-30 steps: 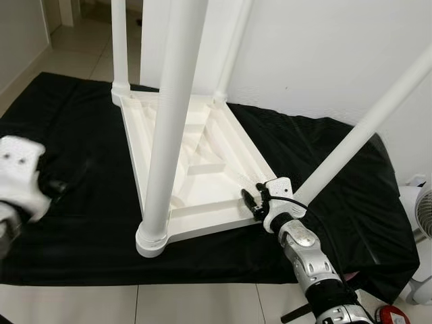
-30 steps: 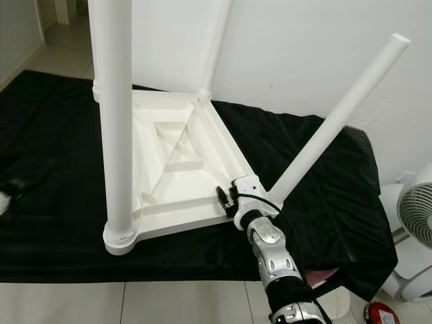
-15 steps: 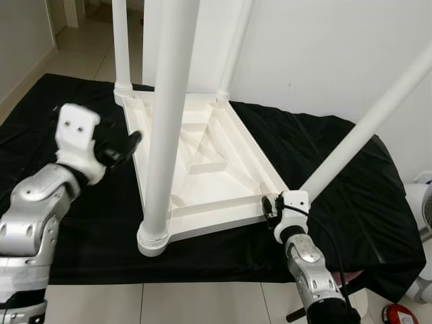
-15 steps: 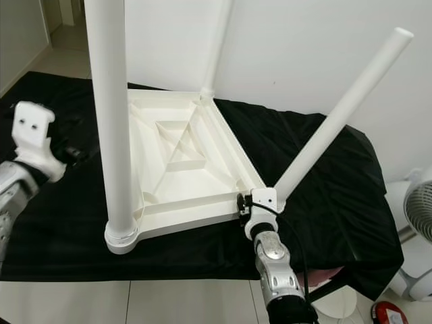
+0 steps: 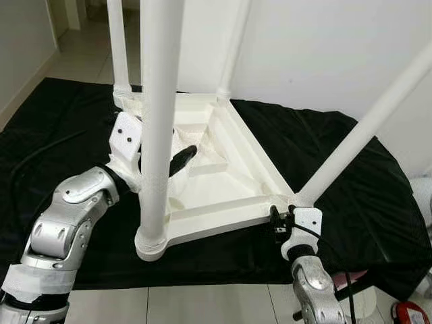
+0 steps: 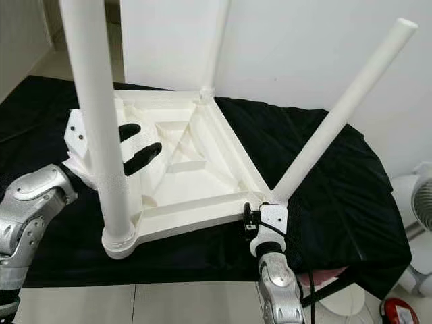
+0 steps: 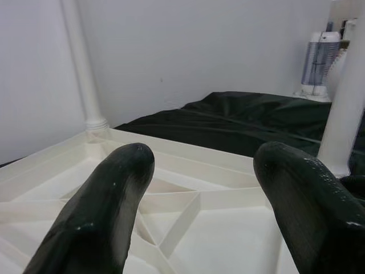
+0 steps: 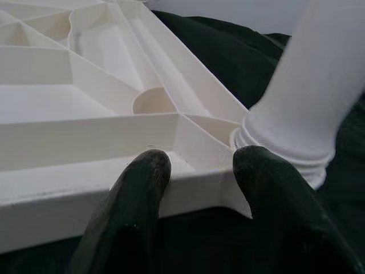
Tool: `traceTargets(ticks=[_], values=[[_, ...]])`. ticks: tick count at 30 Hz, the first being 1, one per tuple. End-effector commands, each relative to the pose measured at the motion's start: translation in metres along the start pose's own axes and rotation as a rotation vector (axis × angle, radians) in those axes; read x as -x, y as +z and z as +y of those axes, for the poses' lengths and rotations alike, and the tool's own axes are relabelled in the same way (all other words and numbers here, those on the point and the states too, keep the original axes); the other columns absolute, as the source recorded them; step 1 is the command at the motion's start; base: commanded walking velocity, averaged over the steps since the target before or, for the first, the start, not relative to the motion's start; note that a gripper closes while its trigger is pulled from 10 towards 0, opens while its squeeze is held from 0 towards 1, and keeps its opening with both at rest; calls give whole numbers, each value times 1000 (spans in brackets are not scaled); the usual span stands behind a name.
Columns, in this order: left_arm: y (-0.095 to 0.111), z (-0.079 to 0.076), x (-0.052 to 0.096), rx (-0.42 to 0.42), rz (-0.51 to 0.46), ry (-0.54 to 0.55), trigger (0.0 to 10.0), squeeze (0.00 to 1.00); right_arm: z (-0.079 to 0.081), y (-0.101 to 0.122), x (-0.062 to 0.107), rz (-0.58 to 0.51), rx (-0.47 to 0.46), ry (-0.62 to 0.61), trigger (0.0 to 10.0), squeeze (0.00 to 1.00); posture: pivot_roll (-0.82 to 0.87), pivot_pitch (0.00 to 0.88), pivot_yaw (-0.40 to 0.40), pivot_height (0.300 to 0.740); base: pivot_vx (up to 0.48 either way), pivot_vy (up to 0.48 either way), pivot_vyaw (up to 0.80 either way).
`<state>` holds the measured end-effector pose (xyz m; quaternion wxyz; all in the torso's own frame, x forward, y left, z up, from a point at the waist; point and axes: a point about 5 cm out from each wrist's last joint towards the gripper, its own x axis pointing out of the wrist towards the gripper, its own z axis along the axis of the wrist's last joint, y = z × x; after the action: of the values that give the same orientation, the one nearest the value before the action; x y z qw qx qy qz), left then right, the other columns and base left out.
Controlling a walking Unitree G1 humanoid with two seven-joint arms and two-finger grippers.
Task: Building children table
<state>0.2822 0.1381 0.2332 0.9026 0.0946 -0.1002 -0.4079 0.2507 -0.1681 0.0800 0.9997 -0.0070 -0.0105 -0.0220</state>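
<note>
Upturned white table top, ribbed underside up, on black cloth spread over a table, with upright legs and one tilted leg at the near right corner. Left gripper over the ribs beside the near leg, fingers spread. Right gripper at the tilted leg's corner, fingers apart, both on the outer side of the rim.

The white plastic children's table lies upside down on black cloth, ribbed underside up, legs raised.
</note>
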Motion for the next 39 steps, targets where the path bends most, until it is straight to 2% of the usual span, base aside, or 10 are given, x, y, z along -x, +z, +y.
traceTargets(ticks=[1, 9, 16, 29, 30, 31, 32, 35, 36, 39], values=[[-3, -19, -3, 23, 10, -159, 10000, 0, -10, 1, 6, -15, -9, -34, 10000, 0, 23, 0, -126, 740, 0, 0, 0], [-7, -27, -1, 27, 37, -193, 10000, 0, -27, 3, 25, -29, 38, -168, 10000, 0, 9, 0, -113, 740, 0, 0, 0], [-4, -28, -3, 24, 29, -186, 10000, 0, -46, -1, 21, 10, -50, -356, 10000, 0, 3, 0, -105, 740, 0, 0, 0], [0, -27, -6, 8, 18, -167, 10000, 0, -20, 1, -18, 12, -312, -226, 10000, 0, 21, 0, -118, 740, 0, 0, 0], [0, -26, -6, 8, 18, -165, 10000, 0, -17, 1, -20, 18, -329, -221, 10000, 184, 21, 0, -118, 740, 0, 0, 0], [0, -26, -6, 8, 18, -165, 10000, 0, -17, 1, -20, 18, -329, -221, 10000, 184, 21, 0, -118, 740, 0, 0, 0], [1, -26, -6, 6, 17, -164, 10000, 0, -14, 1, -22, 26, -342, -215, 10000, 1000, 21, 0, -118, 740, 0, 0, 0], [1, -26, -6, 4, 16, -164, 10000, 0, -12, 0, -25, 36, -351, -212, 10000, 1000, 21, 0, -118, 740, 0, 0, 0], [2, -26, -6, 2, 18, -161, 10000, 0, -7, 1, -28, 52, -379, -199, 10000, 0, 31, 0, -120, 740, 0, 0, 0], [2, -24, -5, -9, 24, -158, 10000, 0, 4, 2, -36, 86, -440, -171, 10000, 0, 38, 0, -121, 740, 0, 0, 0]])
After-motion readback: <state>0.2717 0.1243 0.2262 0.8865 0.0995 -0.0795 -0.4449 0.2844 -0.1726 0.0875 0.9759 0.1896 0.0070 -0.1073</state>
